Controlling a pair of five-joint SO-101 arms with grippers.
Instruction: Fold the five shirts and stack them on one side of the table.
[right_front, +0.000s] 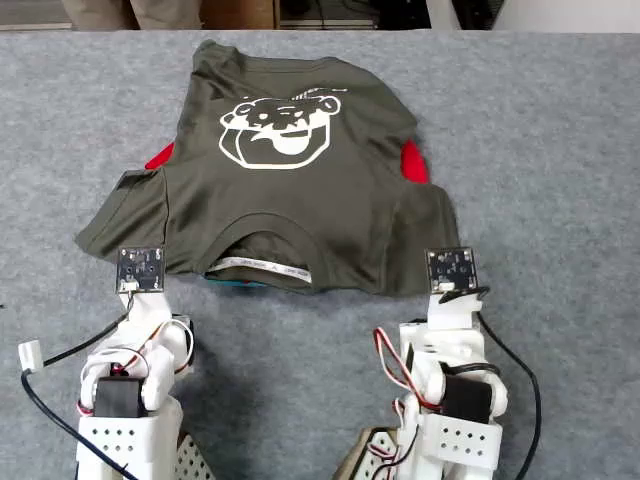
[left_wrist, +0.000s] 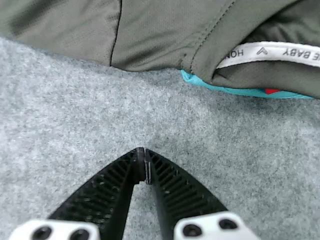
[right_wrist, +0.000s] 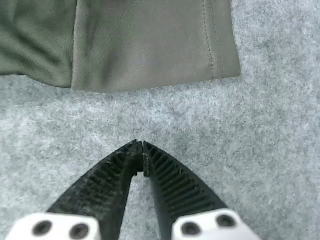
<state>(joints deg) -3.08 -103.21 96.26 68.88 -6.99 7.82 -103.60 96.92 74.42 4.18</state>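
Note:
An olive shirt (right_front: 290, 190) with a white cartoon print lies spread on the grey table, collar toward the arms. It covers other shirts: red cloth (right_front: 413, 162) peeks out at both sides and a teal edge (left_wrist: 235, 90) shows under the collar (left_wrist: 270, 52). My left gripper (left_wrist: 141, 162) is shut and empty, hovering over bare felt just short of the olive shoulder (left_wrist: 125, 35). My right gripper (right_wrist: 141, 156) is shut and empty too, a little short of the olive sleeve (right_wrist: 150, 45). Both arms (right_front: 140, 330) (right_front: 450, 340) sit drawn back at the near edge.
Grey felt (right_front: 560, 150) covers the whole table, with open room left and right of the shirt pile. The table's far edge (right_front: 420, 30) runs just beyond the shirt's hem.

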